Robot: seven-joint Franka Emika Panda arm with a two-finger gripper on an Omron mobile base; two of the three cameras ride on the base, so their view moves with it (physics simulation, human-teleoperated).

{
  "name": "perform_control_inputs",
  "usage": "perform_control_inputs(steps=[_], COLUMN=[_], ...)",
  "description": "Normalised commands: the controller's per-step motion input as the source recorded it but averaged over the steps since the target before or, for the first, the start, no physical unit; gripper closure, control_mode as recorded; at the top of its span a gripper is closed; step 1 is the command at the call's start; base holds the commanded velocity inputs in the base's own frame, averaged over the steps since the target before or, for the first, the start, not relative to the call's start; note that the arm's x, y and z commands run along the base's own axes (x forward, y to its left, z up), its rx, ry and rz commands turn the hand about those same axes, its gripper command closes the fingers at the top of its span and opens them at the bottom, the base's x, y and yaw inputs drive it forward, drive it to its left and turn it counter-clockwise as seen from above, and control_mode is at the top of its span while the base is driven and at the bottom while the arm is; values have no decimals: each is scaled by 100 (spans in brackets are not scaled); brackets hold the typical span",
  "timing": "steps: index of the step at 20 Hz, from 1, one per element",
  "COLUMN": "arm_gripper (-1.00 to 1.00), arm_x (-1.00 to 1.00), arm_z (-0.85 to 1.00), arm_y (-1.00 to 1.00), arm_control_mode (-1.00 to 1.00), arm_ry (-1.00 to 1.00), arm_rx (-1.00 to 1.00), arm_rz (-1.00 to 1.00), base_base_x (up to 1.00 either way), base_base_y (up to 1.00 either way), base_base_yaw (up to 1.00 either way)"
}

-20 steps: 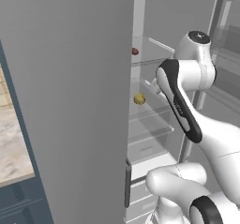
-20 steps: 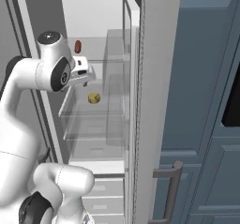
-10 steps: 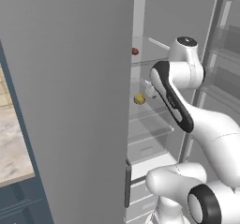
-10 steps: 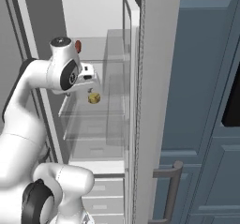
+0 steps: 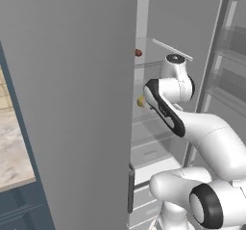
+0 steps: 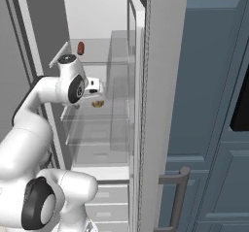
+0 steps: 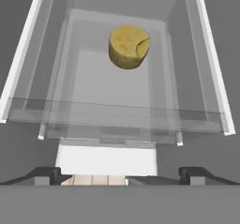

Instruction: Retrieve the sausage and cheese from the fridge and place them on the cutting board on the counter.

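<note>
Since a second ago the arm has swung in toward the shelves, bringing its hand down from beside the upper shelf to the level of the cheese [image 7: 129,46]. That yellowish chunk sits upper centre in the hand view, on a clear glass shelf [image 7: 117,117], straight ahead of the gripper [image 7: 121,174] and apart from it, beyond the shelf's front edge. The gripper's two dark tips stand wide apart at the bottom of that view, holding nothing. In the right base view the cheese [image 6: 97,103] lies just beside and slightly below the hand. The sausage [image 6: 80,48] rests one shelf higher, at upper left there, above the arm. All of this is inside the open fridge [image 6: 160,80], whose door fills the left of the left base view.
</note>
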Motion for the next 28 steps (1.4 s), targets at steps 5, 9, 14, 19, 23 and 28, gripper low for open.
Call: perform_control_inputs(steps=[5,9,14,19,23,28], arm_gripper=[-100,-100,-100,-100,-100,-100], arm_x=[27,30,34,29,42,53], arm_z=[-25,-15,-13,-21,-8,-17], arm_y=[0,0,0,0,5,11], arm_control_mode=[-100,-100,-100,-100,-100,-100], arm_ry=[-1,-4,-5,0,0,1], arm_rx=[16,11,7,0,0,0], arm_rz=[0,-2,-3,-3,-3,-4], base_base_x=[0,0,0,0,0,0], base_base_y=[0,0,0,0,0,0], base_base_yaw=[0,0,0,0,0,0])
